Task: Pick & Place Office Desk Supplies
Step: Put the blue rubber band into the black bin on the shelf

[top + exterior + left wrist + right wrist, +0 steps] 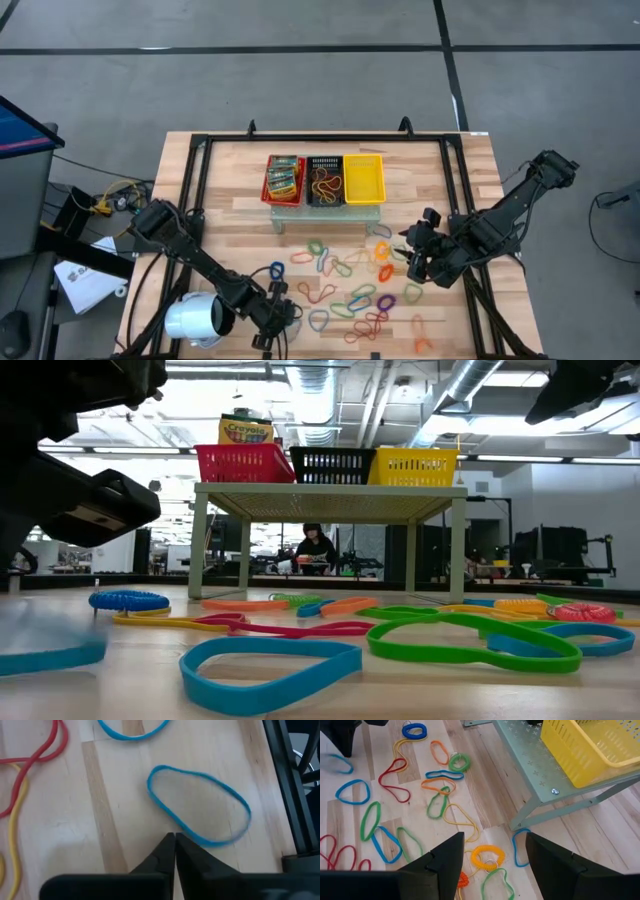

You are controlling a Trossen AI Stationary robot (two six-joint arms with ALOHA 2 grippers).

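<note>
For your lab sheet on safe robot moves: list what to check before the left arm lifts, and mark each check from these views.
1. Left tool shut: ok.
2. Blue rubber band pinched by it: cannot tell; the tips meet at the band's edge.
3. Band free of neighbours: ok, it lies apart from the red loop.
4. Right tool open, holding nothing: ok.
5. Black basket on the stand, open on top: ok.

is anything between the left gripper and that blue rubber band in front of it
Nothing visible. The left gripper is shut, its tips right at the near edge of the blue rubber band, with only bare table around them.
</note>
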